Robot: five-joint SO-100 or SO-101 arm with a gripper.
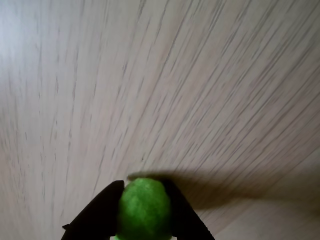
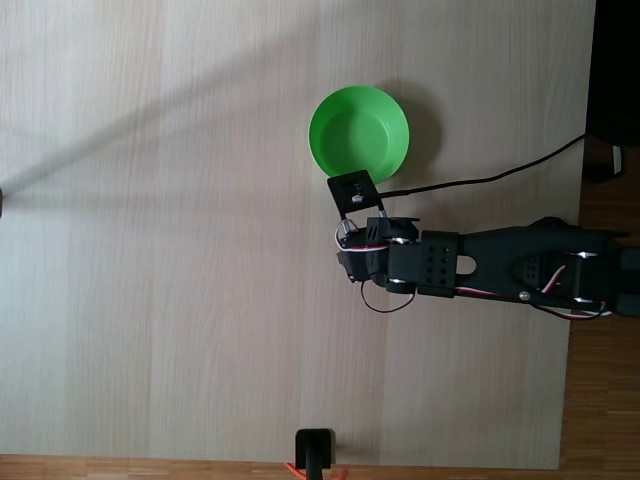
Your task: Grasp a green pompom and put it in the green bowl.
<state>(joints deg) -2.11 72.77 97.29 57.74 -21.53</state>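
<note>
In the wrist view my gripper point(image 1: 144, 185) is shut on the green pompom point(image 1: 144, 210), a fuzzy bright green ball squeezed between two black fingers point(image 1: 97, 212) at the bottom edge, above the pale wooden table point(image 1: 160, 75). In the fixed view the arm point(image 2: 500, 265) reaches in from the right, and its wrist with a black square mount point(image 2: 353, 190) sits just below the green bowl point(image 2: 358, 132). The bowl stands upright with nothing inside. The wrist hides the fingers and the pompom in the fixed view.
A black cable point(image 2: 480, 180) runs from the arm to the table's right edge. A small black stand point(image 2: 315, 450) sits at the table's bottom edge in the fixed view. The left part of the table point(image 2: 150, 250) is bare wood.
</note>
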